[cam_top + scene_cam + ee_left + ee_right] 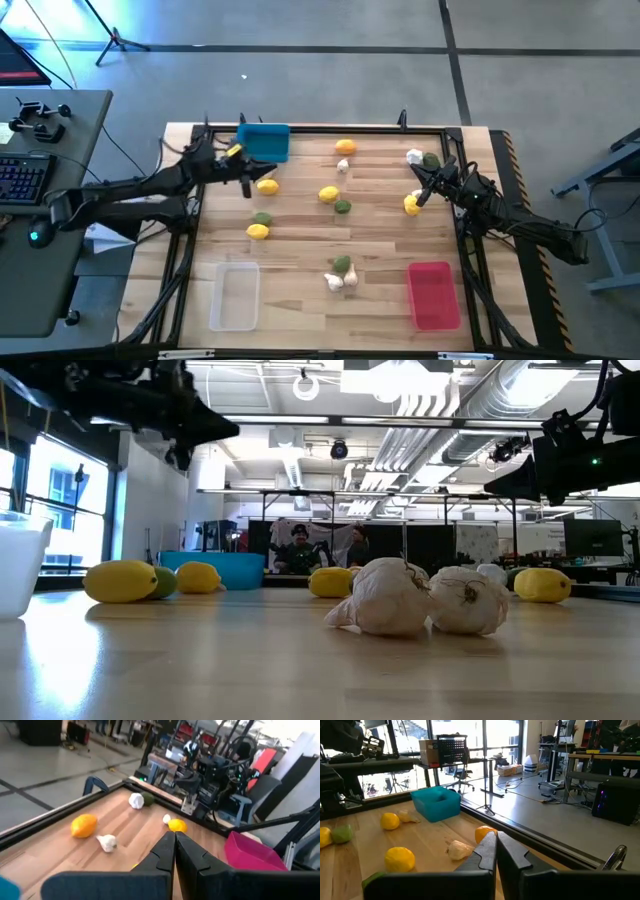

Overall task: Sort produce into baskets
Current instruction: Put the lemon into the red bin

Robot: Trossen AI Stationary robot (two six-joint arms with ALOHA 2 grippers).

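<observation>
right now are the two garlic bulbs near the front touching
Touching: the low view shows the two garlic bulbs pressed side by side with no gap; the high view agrees.

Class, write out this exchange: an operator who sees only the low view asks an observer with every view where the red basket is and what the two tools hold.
Operator: I see no red basket. Where is it?
Observer: The red basket lies on the right arm's side of the table, at the lower right of the high view, with nothing in it.
Operator: Is either tool holding produce?
Observer: No. Both are shut on nothing: the left tool is beside the blue basket, and the right tool is beside a yellow fruit.
</observation>
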